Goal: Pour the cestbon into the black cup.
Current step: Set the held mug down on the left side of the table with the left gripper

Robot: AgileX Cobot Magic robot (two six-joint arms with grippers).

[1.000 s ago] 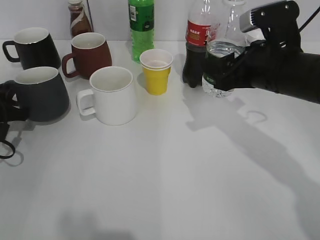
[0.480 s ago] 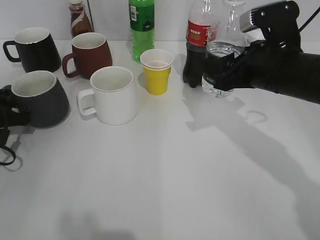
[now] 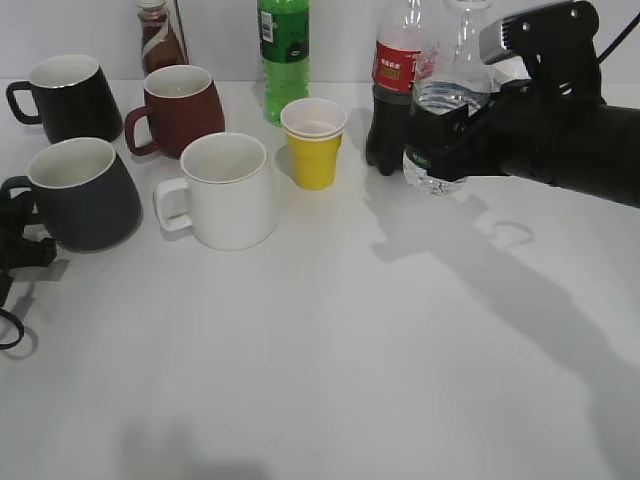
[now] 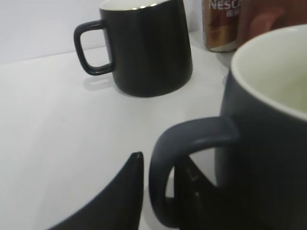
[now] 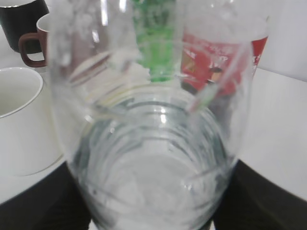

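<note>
The black cup (image 3: 85,195), a charcoal-grey mug with a white inside, stands upright at the table's left edge. My left gripper (image 3: 18,245) is opening at its loop handle. In the left wrist view, one finger passes through the loop and the other lies outside it (image 4: 160,160), with the cup's body on the right (image 4: 268,143). My right gripper (image 3: 445,150) is shut on the cestbon (image 3: 437,130), a capless clear bottle held upright above the table at the back right, with water in its lower part. The bottle fills the right wrist view (image 5: 148,143), between the fingers (image 5: 151,208).
A smaller black mug (image 3: 68,97), a reddish-brown mug (image 3: 180,108), a white mug (image 3: 225,190) and a yellow cup (image 3: 313,140) stand between the two grippers. A coffee bottle (image 3: 158,40), a green soda bottle (image 3: 283,50) and a cola bottle (image 3: 395,90) line the back.
The black cup tipped towards the left gripper half a second ago and now stands upright, shifted slightly right. The right arm and the cestbon have not moved.
</note>
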